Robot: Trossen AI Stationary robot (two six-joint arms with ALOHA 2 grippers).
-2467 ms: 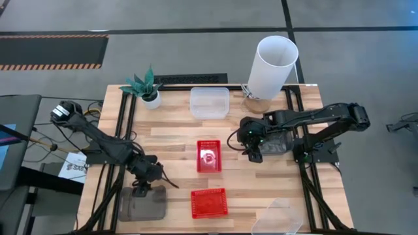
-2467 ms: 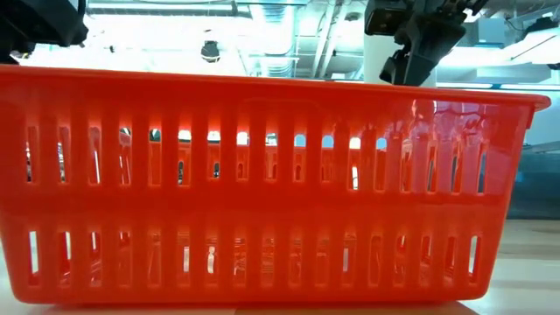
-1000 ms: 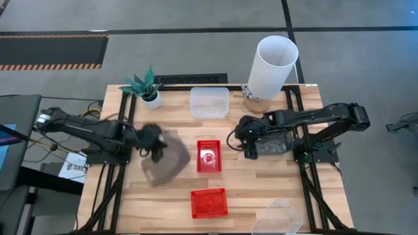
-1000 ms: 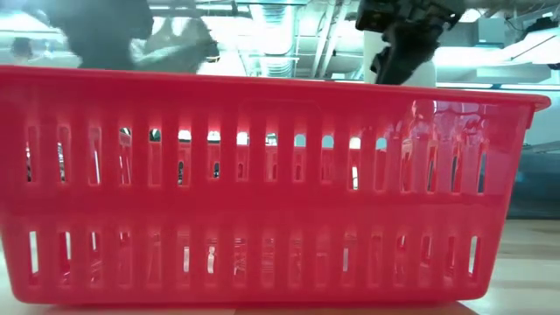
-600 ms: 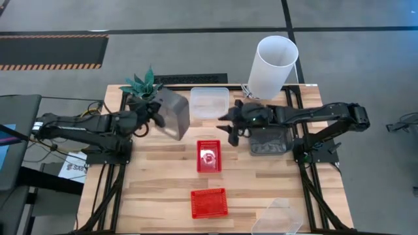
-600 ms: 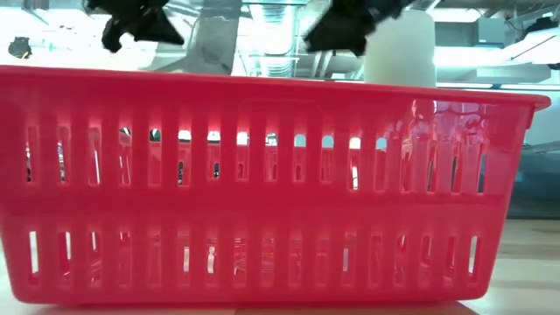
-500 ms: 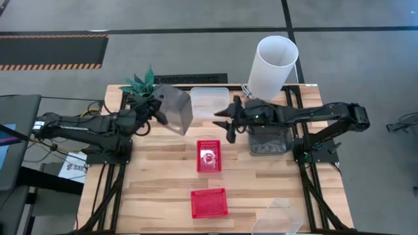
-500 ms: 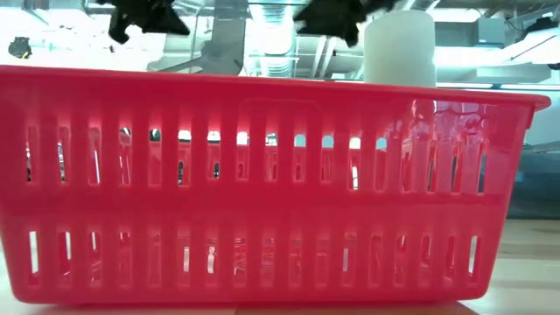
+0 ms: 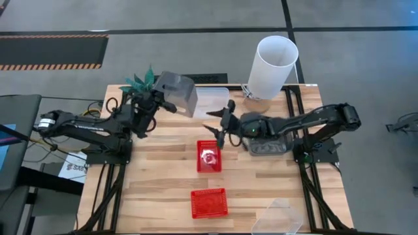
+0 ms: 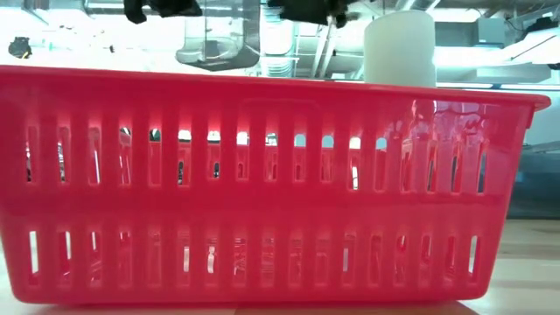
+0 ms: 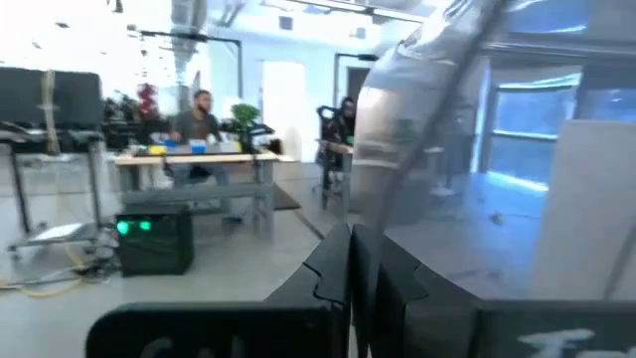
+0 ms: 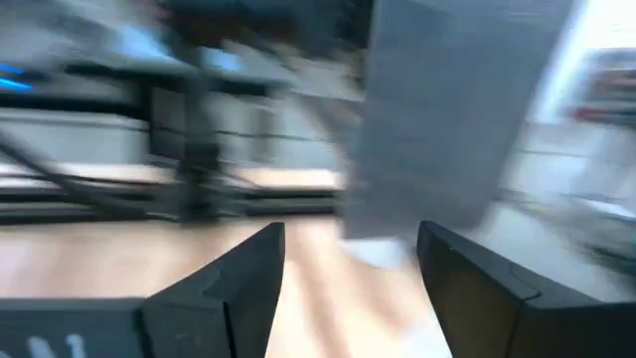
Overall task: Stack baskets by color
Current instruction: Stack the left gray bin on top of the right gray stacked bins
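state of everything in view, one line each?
Left gripper: shut on the grey basket.
Grey basket: lifted, tilted.
Right gripper: open, empty.
Clear basket: flat on table.
Middle red basket: flat on table.
Near red basket: flat on table.
White cylinder: upright.

A red basket (image 10: 262, 184) blocks the low view (table hidden).

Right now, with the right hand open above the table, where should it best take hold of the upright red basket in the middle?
Probably one long rim of the red basket, from straight above. It sits flat and open side up, long sides running away from the front edge, so a thin side wall fits between the fingers. The right hand, open, hangs just beyond its far end.
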